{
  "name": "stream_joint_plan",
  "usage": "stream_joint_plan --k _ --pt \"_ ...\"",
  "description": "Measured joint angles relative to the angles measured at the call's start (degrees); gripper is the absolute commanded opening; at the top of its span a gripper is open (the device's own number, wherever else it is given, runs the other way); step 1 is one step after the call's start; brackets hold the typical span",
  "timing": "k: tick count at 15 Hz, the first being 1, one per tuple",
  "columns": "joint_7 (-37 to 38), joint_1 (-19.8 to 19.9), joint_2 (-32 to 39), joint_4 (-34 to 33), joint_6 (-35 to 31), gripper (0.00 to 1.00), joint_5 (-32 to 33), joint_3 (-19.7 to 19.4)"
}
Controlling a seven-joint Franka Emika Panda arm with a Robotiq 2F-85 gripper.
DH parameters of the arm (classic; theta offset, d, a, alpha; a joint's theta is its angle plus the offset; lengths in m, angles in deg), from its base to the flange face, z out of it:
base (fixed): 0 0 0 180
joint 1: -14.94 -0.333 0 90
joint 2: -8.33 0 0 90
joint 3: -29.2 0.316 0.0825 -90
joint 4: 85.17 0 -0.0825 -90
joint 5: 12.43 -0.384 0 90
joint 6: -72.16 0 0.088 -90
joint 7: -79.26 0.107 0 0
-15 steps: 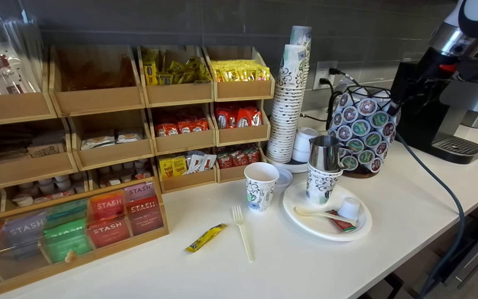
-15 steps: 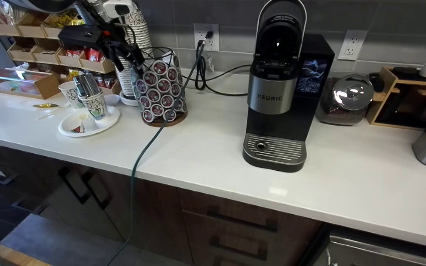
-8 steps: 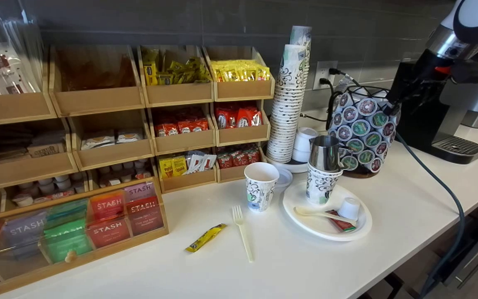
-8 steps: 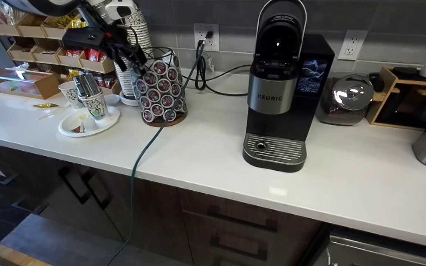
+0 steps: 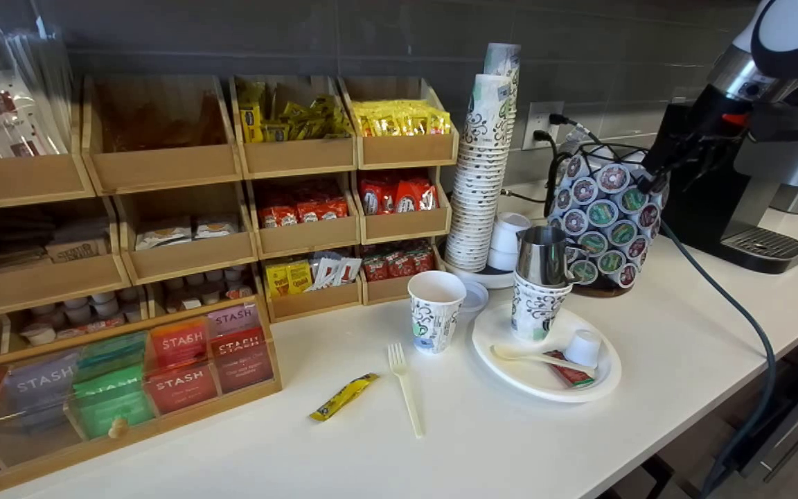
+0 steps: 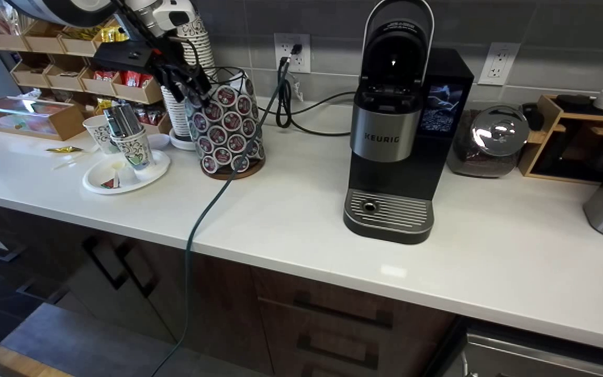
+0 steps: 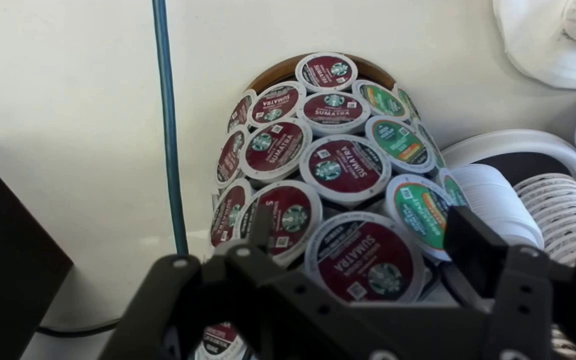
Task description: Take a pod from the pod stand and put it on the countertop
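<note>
The pod stand (image 6: 254,170) is a rounded dark wire rack on a wooden base, full of pods with dark red or green tops. It also stands in an exterior view (image 5: 600,290) and fills the middle of the wrist view (image 7: 270,73). My gripper (image 7: 365,232) is open at the stand's upper part. A dark red pod (image 7: 365,262) shows between its fingers, with a gap on each side; its lower edge is hidden by the gripper. The gripper also shows in both exterior views (image 5: 647,180) (image 6: 194,93). The countertop (image 6: 301,220) is cream and flat.
A black coffee machine (image 6: 385,131) stands beside the stand. Tall stacked paper cups (image 5: 479,187) and a white plate (image 5: 544,388) holding a cup and metal pitcher are on its other side. A green cable (image 6: 204,214) runs past the stand over the counter edge.
My gripper has moved slightly downward and closer in over the upper pods of the stand. The pods and the objects on the countertop have not moved.
</note>
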Motion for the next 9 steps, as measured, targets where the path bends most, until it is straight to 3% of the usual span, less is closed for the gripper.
stream_joint_plan --k 9 --pt "-2.73 0.50 0.00 -0.40 0.00 0.83 -5.07 0.02"
